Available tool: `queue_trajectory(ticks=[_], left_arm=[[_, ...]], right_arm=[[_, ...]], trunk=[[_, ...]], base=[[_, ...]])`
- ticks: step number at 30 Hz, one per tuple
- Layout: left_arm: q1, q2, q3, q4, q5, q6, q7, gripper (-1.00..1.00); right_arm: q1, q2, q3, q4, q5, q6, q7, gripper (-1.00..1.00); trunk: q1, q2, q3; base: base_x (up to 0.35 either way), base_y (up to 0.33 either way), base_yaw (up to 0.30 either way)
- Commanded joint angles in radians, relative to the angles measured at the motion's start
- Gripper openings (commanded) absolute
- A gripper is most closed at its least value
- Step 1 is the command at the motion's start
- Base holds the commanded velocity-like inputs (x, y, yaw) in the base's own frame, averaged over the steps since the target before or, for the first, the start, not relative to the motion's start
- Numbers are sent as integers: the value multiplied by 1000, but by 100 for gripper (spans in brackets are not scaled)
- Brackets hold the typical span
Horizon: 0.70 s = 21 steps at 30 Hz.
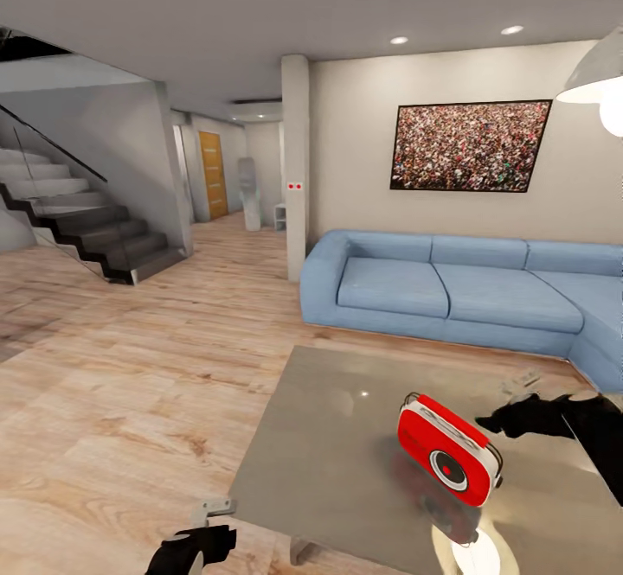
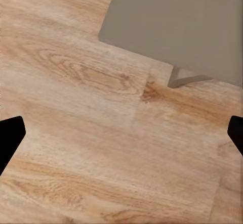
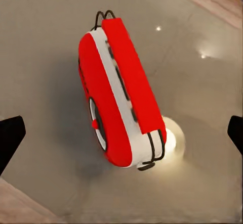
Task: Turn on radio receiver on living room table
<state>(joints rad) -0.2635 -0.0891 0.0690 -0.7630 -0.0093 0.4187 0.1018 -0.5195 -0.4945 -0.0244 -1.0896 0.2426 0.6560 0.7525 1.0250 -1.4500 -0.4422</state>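
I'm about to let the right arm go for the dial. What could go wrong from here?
The radio receiver stands on edge on the glossy table, so a push on its dial may tip or slide it. The dial is sideways to the right hand, so the approach is awkward. Its centre shows red.

I am in the living room of a home: a light blue sectional sofa (image 1: 459, 294) against the wall, a framed crowd picture (image 1: 470, 145) above it, a low glossy grey table (image 1: 346, 437) on light wood floor (image 1: 130, 385), a pendant lamp (image 1: 597, 82), and a dark staircase (image 1: 86, 229) beside a hallway
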Motion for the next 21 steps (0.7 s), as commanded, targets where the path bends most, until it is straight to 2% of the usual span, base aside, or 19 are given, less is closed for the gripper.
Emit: queue_trajectory(ticks=[1,3,6,10,14,17,21], left_arm=[[0,0,0,0,0,0,9,100],[0,-3,-1,0,0,0,33,100],[0,-6,-2,1,0,0,41,100],[0,-6,-30,1,-1,0,45,100],[0,-6,-39,1,-1,0,45,100],[0,1,-41,1,0,0,45,100],[0,1,-41,1,0,0,45,100]], right_arm=[[-1,-1,11,5,41,-6,39,100],[-2,-2,24,10,101,-23,155,100],[-2,0,29,11,120,-46,202,100],[-2,7,33,10,121,-56,221,100],[-2,21,37,5,119,-57,224,100],[-2,35,38,3,118,-58,225,100],[-2,37,38,0,116,-58,228,100]], trunk=[[0,0,0],[0,0,0],[0,0,0],[0,0,0],[0,0,0],[0,0,0],[0,0,0]], base=[[0,-272,0],[0,-306,0],[0,-323,0],[0,-328,0],[0,-322,0],[0,-109,0],[0,-22,0]])
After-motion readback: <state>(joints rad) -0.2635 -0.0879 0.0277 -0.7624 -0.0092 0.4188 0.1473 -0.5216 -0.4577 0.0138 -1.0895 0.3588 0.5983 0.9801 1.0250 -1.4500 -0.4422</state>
